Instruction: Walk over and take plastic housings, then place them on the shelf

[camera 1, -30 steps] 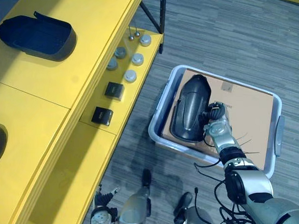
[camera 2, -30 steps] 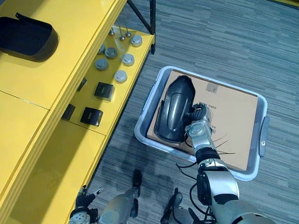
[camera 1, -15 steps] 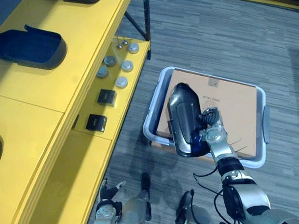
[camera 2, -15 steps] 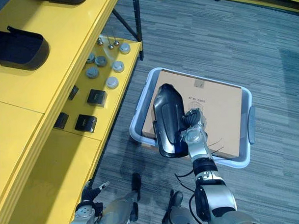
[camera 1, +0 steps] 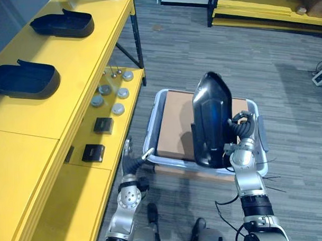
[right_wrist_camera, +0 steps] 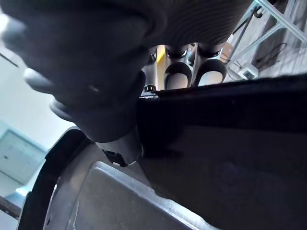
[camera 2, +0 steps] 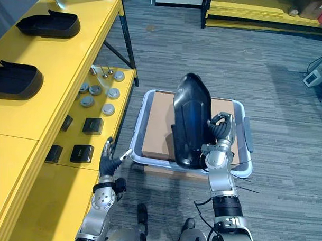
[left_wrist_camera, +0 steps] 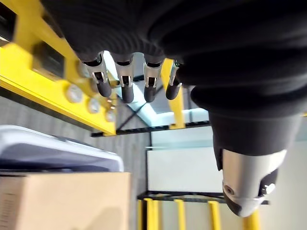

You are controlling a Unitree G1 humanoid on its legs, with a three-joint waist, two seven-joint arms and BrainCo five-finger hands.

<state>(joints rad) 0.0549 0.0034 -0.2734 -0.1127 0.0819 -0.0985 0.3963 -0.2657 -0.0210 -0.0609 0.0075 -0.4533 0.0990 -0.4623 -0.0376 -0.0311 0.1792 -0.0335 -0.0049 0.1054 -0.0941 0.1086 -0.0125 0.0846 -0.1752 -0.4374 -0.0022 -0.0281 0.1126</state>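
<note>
Counted three black plastic housings point(camera 1: 62, 23) point(camera 1: 24, 80) point(camera 1: 211, 121). Noted on the lower level of the one yellow shelf point(camera 1: 69, 65): six grey round caps point(camera 2: 108, 108), four small black boxes point(camera 2: 91, 124), three small metal pins point(camera 2: 103, 75). Recorded one grey bin point(camera 2: 137, 133) and one brown cardboard box point(camera 2: 158, 126).

The robot's silver-grey right arm stands nearly upright from the lower right. Its right hand point(camera 1: 240, 148) has the fingers curled over the rim of a glossy black plastic housing point(camera 1: 207, 119), with the thumb pressed against it from the other side. The left arm reaches forward from the lower left, its left hand point(camera 1: 132, 164) holding nothing, dark-tipped fingers point(left_wrist_camera: 125, 86) straight in a row and the thumb spread apart.
</note>
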